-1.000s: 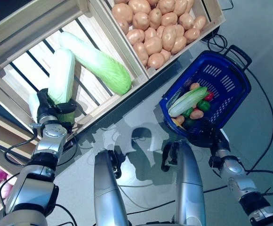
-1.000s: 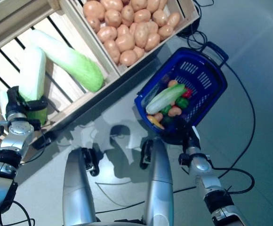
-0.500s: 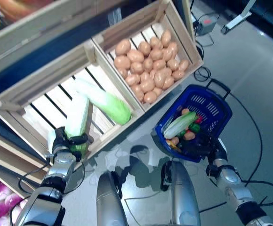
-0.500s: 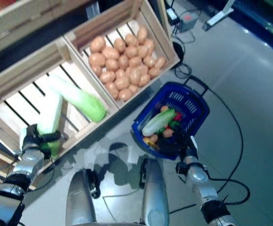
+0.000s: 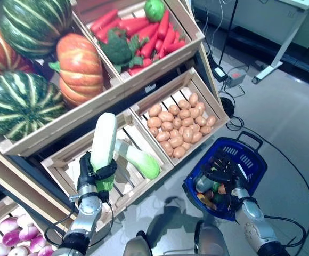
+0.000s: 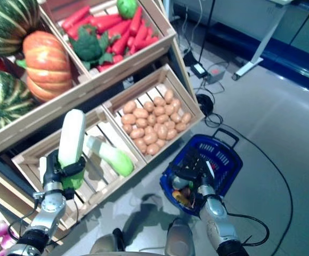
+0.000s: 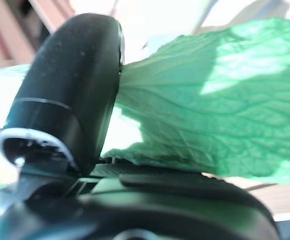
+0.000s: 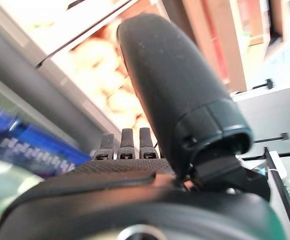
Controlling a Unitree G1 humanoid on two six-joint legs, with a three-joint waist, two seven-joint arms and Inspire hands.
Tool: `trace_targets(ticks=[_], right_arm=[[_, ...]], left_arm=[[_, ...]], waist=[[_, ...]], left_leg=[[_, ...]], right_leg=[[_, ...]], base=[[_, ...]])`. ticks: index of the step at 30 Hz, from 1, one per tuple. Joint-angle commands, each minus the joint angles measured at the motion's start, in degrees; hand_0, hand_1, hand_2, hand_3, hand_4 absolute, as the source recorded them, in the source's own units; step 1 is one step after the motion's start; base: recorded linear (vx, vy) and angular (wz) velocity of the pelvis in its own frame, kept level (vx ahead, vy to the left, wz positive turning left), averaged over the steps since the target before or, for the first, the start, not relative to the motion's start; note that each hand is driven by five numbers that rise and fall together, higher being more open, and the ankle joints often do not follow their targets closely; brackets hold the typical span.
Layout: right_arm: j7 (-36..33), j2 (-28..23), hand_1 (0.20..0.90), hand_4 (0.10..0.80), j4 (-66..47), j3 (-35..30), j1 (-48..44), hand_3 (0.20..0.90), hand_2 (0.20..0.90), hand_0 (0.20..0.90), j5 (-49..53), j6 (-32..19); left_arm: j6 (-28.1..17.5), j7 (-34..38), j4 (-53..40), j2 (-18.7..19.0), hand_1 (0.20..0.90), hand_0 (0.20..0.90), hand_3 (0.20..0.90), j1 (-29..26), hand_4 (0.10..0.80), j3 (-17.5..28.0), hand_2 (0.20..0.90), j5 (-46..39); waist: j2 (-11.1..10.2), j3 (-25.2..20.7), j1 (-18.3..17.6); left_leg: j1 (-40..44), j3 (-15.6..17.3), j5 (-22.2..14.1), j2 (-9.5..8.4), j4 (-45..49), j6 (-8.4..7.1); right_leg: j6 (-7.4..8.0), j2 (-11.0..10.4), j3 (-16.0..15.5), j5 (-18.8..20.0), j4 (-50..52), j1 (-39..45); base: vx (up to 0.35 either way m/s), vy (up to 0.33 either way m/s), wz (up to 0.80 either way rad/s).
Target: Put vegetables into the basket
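My left hand (image 5: 92, 182) is shut on the green leafy end of a long pale napa cabbage (image 5: 103, 140). It holds the cabbage upright in front of the stand's lower left crate (image 5: 64, 165). In the left wrist view the green leaf (image 7: 210, 100) is pressed between thumb and fingers. The blue plastic basket (image 5: 252, 156) stands on the floor to the right of the stand. It holds a pale cabbage and small green and orange vegetables (image 5: 208, 186). My right hand (image 5: 224, 170) hovers over the basket's near side with straight fingers.
The wooden vegetable stand (image 5: 160, 69) fills the left and the back, and its lower right crate (image 5: 197, 90) comes close to the basket. Another cabbage (image 5: 140, 159) lies in the crate beside the held one. Cables and a power block (image 5: 233, 79) lie on the grey floor behind the basket.
The camera has tilted up, so more of the stand shows. My left hand has lifted the cabbage from lying in the crate to upright. My right hand has moved over the basket.
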Motion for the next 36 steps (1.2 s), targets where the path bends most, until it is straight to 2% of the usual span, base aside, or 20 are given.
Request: trace_targets(ticks=[1, 3, 10, 18, 24, 36], right_arm=[[6.94, 3.4, 0.9, 0.8, -6.08, -1.05, -2.57, 0.9, 0.9, 0.9, 6.82, -4.38], [11.81, 4.66, 0.9, 0.8, -6.5, -0.41, -2.79, 0.9, 0.9, 0.9, 11.98, -3.59], [22.25, 6.08, 0.9, 0.8, -6.78, 1.28, -3.38, 0.9, 0.9, 0.9, 22.2, -2.56], [21.98, 5.59, 0.9, 0.8, -5.55, 2.0, -8.0, 0.9, 0.9, 0.9, 24.45, -4.03], [18.14, 5.88, 0.9, 0.8, -4.41, 3.11, -13.63, 0.9, 0.9, 0.9, 25.39, -2.69], [15.58, 7.88, 0.9, 0.8, -2.23, 4.49, -15.46, 0.9, 0.9, 0.9, 27.33, 0.75]], left_arm=[[-7.18, -3.06, -8.5, 4.45, 0.3, 0.3, 0.3, -2.3, 0.4, 0.99, 0.3, 2.27], [-7.75, -6.0, -10.9, 3.93, 0.3, 0.3, 0.3, -1.66, 0.4, 0.36, 0.3, 2.55], [-9.43, -11.53, -16.59, 4.81, 0.3, 0.3, 0.3, -2.19, 0.4, -4.29, 0.3, 7.29], [-9.97, -14.83, -19.61, 5.7, 0.3, 0.3, 0.3, -6.0, 0.4, -11.43, 0.3, 7.63], [-10.43, -15.41, -19.1, 5.53, 0.3, 0.3, 0.3, -8.49, 0.4, -16.8, 0.3, 7.96], [-11.93, -12.87, -20.87, 5.17, 0.3, 0.3, 0.3, -9.27, 0.4, -20.01, 0.3, 10.16]], waist=[[-2.71, -6.24, 1.82], [-2.87, -7.08, 2.5], [-3.52, -8.82, 3.53], [-4.2, -9.76, 3.75], [-4.65, -10.56, 3.83], [-4.5, -11.1, 3.85]], left_leg=[[0.81, 0.85, 1.3, -3.6, -3.07, 2.09], [2.16, 0.67, 2.32, -4.25, -5.86, 2.07], [4.85, -0.43, 3.3, -5.46, -11.52, 2.32], [6.39, -0.27, 2.79, -5.62, -13.04, 2.55], [7.88, 0.57, 1.82, -5.82, -13.19, 2.84], [9.08, 1.15, 1.17, -6.12, -13.27, 3.19]], right_leg=[[2.24, -1.58, -0.35, 11.06, -17.97, 8.46], [2.29, -0.88, -0.67, 12.27, -20.47, 9.98], [2.42, 0.77, -0.85, 13.76, -24.66, 12.6], [2.65, 1.8, -1.21, 14.21, -26.35, 13.82], [2.63, 2.28, -0.93, 13.82, -26.57, 14.78], [2.63, 2.34, -0.49, 13.72, -26.73, 15.47]], base=[[-0.004, -0.064, 0.16], [-0.008, -0.08, 0.07], [0.014, -0.059, 0.04], [0.027, -0.043, 0.0], [0.059, -0.031, -0.08], [0.014, -0.002, -0.02]])
